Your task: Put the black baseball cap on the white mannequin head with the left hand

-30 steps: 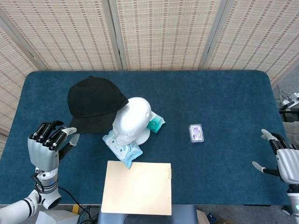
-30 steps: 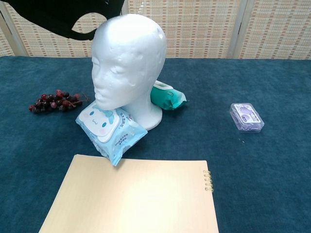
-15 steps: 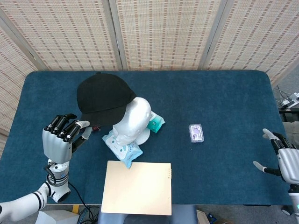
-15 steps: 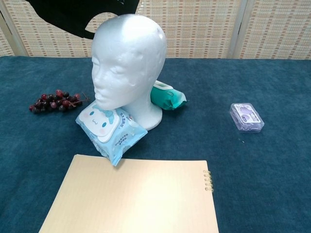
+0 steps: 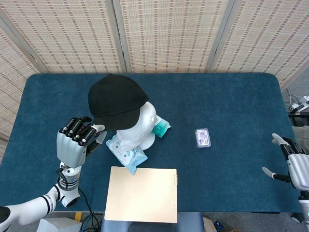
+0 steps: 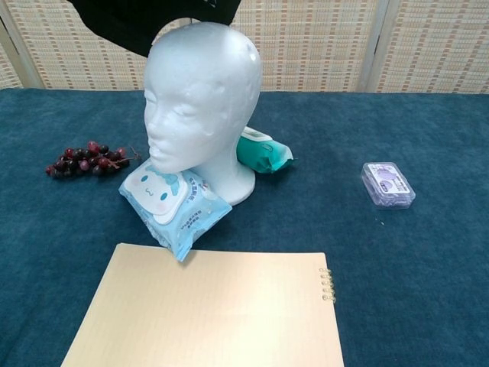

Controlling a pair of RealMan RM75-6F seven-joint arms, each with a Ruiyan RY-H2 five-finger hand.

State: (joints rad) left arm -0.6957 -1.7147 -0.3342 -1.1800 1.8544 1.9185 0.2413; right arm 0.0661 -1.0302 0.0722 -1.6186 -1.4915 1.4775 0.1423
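Note:
The black baseball cap (image 5: 116, 100) hangs in the air over the left side of the white mannequin head (image 5: 138, 123), covering part of its crown. My left hand (image 5: 77, 141) grips the cap's brim at its lower left edge. In the chest view the cap (image 6: 153, 17) shows at the top, just above the mannequin head (image 6: 200, 99); no hand shows there. My right hand (image 5: 295, 163) is at the table's right edge, fingers spread, holding nothing.
A light-blue wipes pack (image 5: 126, 153) and a green pack (image 5: 161, 126) lie by the mannequin's base. A tan notebook (image 5: 141, 194) lies at the front edge, a purple box (image 5: 203, 137) to the right, and a bunch of grapes (image 6: 85, 159) to the left.
My left hand has carried the cap rightward, from beside the mannequin head to over its left side. The right hand has barely moved.

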